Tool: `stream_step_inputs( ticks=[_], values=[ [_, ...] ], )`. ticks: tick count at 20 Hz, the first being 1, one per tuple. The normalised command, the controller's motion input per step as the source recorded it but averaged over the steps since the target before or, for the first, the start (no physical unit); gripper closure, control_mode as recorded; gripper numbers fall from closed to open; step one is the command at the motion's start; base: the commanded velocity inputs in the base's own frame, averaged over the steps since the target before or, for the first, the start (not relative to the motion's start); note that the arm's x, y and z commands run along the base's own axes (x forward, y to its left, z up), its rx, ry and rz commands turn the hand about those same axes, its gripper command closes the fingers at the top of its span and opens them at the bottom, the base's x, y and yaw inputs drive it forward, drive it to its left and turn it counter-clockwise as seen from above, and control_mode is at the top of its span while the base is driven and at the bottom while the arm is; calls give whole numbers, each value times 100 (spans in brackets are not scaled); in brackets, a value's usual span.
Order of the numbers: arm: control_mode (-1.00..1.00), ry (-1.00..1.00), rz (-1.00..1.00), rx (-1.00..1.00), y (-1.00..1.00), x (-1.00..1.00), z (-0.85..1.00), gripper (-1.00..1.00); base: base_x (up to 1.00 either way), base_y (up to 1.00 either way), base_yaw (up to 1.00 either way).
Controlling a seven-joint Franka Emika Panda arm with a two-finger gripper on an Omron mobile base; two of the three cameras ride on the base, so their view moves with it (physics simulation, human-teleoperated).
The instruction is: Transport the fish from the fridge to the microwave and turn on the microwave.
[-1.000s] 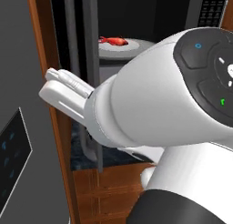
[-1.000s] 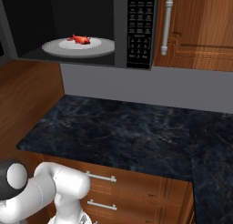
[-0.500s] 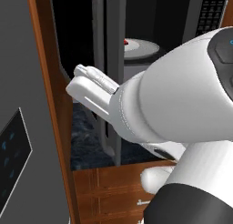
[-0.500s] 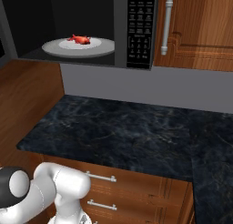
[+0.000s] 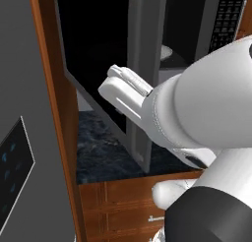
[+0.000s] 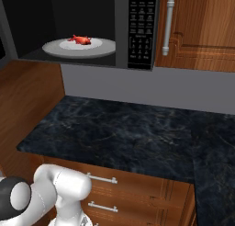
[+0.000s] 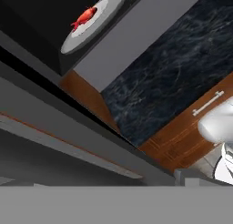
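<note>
Fish [image 6: 79, 38] lies on the round grey turntable [image 6: 98, 49], about at its centre, inside the open cavity of the microwave [image 6: 121, 32]. Body is bright red-orange, small, lying flat along the plate; the tail is the lower-left end in the hand view. In the hand view the fish [image 7: 84, 17] reads as a red sliver on the same turntable [image 7: 109, 7], seen obliquely from above and to the side.

Relative to the microwave:
- Black keypad [image 6: 139, 36] forms its right panel, just beside the cavity.
- Wooden cabinet [image 6: 204, 32] with a vertical bar handle [image 6: 168, 25] touches its right side.
- Grey backsplash wall [image 6: 137, 87] runs beneath it; below that, the dark marbled desk [image 6: 124, 133].
- Wooden drawers [image 6: 137, 193] with bar pulls sit under the desk.
- Microwave door [image 5: 140, 78] stands swung out, at a slant in the left base view, covering much of the cavity; only a slip of turntable [image 5: 166, 51] shows past it.
- The white arm [image 5: 197, 108] crosses in front of the door, its forward end close to the door's edge.
- A wooden upright [image 5: 56, 113] and a grey panel [image 5: 24, 137] stand left of the door.

Claw: cannot tell whether it is released or clenched. Nothing lies between fish and cavity mouth in the right base view.
</note>
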Motion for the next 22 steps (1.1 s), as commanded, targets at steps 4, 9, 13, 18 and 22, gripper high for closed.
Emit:
stream_step_inputs(
  ticks=[4, 9, 13, 18, 22],
  values=[
    [-100, 0, -9, 0, -29, 39, 0, -100, 0, 0, 0],
    [-100, 1, -9, 0, -24, 45, 0, -100, 0, 0, 0],
    [-100, 0, -7, 0, -22, 47, 0, -100, 0, 0, 0],
    [-100, 1, -6, 0, -25, 43, 0, -100, 0, 0, 0],
    [-100, 2, -5, 0, -28, 44, 0, -100, 0, 0, 0]
  ],
)
